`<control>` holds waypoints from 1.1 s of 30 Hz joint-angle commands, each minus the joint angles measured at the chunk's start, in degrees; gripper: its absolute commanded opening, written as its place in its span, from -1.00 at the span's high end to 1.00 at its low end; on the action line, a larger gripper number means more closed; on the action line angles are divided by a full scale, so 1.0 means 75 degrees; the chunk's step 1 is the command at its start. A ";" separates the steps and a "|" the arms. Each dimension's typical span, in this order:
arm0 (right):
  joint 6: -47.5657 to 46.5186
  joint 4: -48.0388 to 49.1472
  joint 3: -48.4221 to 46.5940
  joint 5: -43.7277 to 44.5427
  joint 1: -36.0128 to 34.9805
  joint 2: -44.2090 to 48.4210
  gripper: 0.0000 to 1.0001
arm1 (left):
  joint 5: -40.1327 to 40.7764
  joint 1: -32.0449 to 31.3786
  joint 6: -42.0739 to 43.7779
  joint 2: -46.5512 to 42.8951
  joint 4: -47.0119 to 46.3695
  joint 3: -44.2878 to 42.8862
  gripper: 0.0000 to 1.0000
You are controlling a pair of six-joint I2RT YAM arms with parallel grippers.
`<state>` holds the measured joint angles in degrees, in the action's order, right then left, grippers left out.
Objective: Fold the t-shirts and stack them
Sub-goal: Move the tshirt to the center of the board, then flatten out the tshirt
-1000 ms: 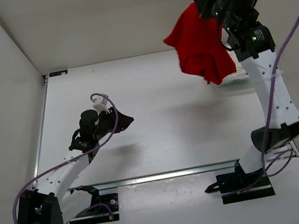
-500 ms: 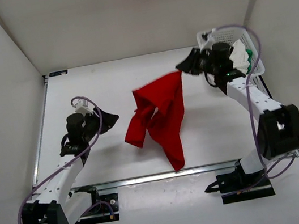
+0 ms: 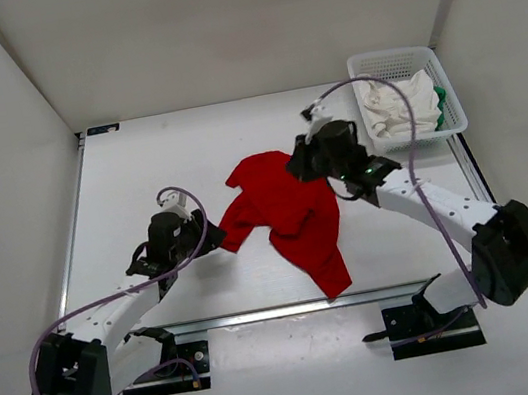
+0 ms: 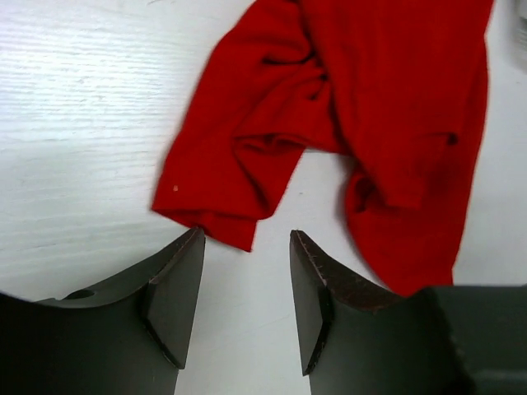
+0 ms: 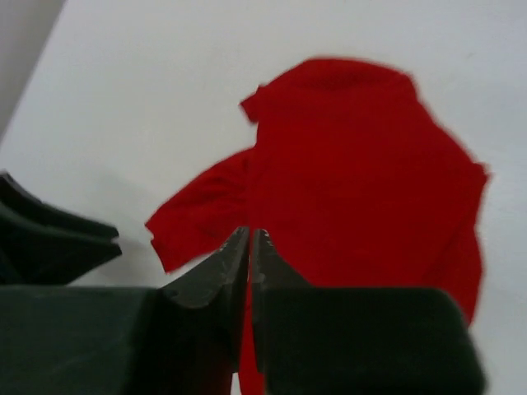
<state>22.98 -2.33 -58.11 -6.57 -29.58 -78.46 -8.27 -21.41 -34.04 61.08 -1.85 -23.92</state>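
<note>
**Red t-shirt (image 3: 291, 208) now down on the desk (image 3: 139, 178)**

Half a second ago it hung in the air; now it lies crumpled at mid desk. The right hand (image 5: 249, 237), almost closed, is over its far right edge. The left hand (image 4: 247, 240), half open, is just beside one sleeve.

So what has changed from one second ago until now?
The right arm swung the red t-shirt down from high in the air and leftwards. It now lies crumpled on the table. The right tool is almost shut and empty above its far edge. The left tool, open, has moved up to the near sleeve. The basket of clothes stayed in the far right corner.
</note>
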 commanded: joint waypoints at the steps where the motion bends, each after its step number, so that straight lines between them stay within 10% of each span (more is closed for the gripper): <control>1: -0.0848 -0.0533 0.0248 0.1214 -0.0985 -0.0751 0.83 | 0.0377 0.0077 0.0086 0.0106 -0.0187 0.0131 -0.14; 8: -0.1586 -0.0908 -0.2174 0.1672 -0.1598 -0.3117 0.24 | 0.0505 0.0229 -0.0066 0.0293 -0.0410 0.0342 -0.18; 20: -0.3217 -0.2932 -0.7740 0.2917 -0.1950 -0.7384 0.23 | 0.0224 0.0580 0.0285 0.1208 -0.0515 -0.0010 -0.98; 27: -0.3099 -0.2620 -0.7570 0.2259 -0.2173 -0.7469 0.27 | 0.0248 0.0920 0.0028 0.0962 -0.0574 0.0458 -0.24; 33: -0.2538 -0.2935 -0.8166 0.1498 -0.2114 -0.8030 0.25 | 0.0399 0.0863 -0.0137 0.0844 -0.0457 0.0612 -0.18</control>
<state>1.96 -24.53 -115.98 7.94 -45.65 -137.23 -5.65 -14.28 -34.37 68.66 -5.17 -19.64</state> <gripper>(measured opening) 0.372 0.588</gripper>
